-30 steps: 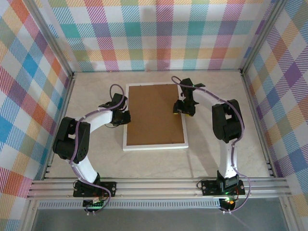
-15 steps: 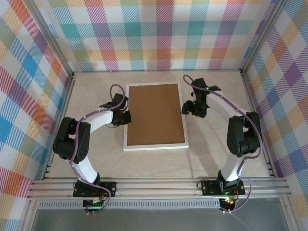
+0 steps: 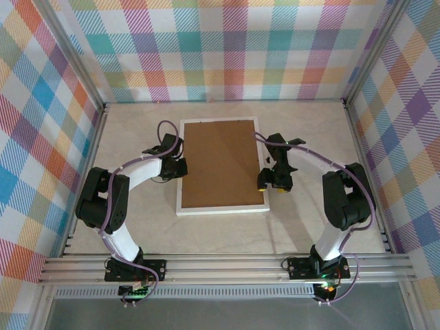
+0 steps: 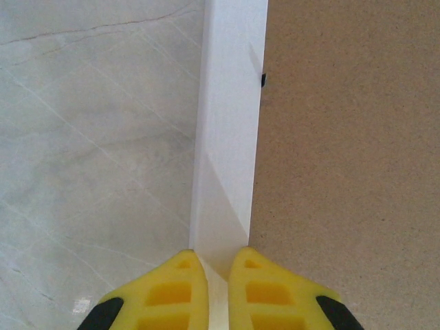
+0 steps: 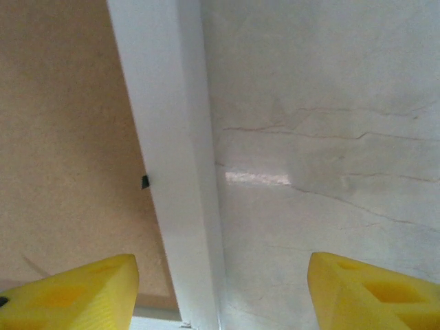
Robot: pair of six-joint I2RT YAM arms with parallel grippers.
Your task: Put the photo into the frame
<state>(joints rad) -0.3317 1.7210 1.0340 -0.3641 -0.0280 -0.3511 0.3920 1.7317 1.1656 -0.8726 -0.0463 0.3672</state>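
The frame (image 3: 222, 208) lies face down mid-table (image 3: 227, 237), nearer the far edge, brown backing board (image 3: 220, 161) uppermost, with the left gripper (image 4: 213, 258) closed to a slit above its left white rail and the right gripper (image 5: 221, 265) spread wide, empty, astride its right rail.

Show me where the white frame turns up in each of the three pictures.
Top view: the frame lies flat in the centre, its white border around a brown board.
Left wrist: one side of the frame runs straight up the middle, with the board to its right.
Right wrist: one side of the frame slants down left of centre, with the board to its left.
Shared landmark: the brown board.
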